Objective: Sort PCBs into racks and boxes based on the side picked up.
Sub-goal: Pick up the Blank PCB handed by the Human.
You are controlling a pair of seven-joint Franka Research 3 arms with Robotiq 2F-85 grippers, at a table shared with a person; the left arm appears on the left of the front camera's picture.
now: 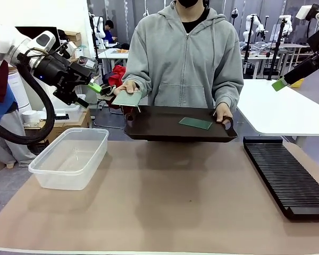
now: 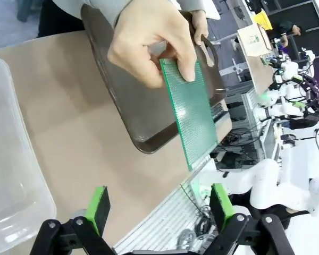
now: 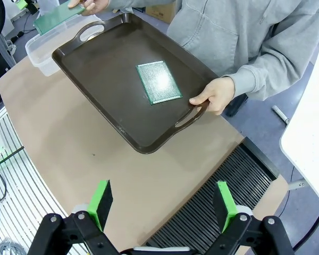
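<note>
Front camera is facing the tray [image 1: 154, 126] across the table [image 1: 165, 202], mid-distance; I'm getting both wrist cameras looking down on that tray, left one closer in.

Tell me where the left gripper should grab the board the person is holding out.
Probably the free end of the held-out PCB, away from the person's hand pinching its far end. The open left gripper faces that end; the board is thin, so one pad goes on each flat face.
</note>
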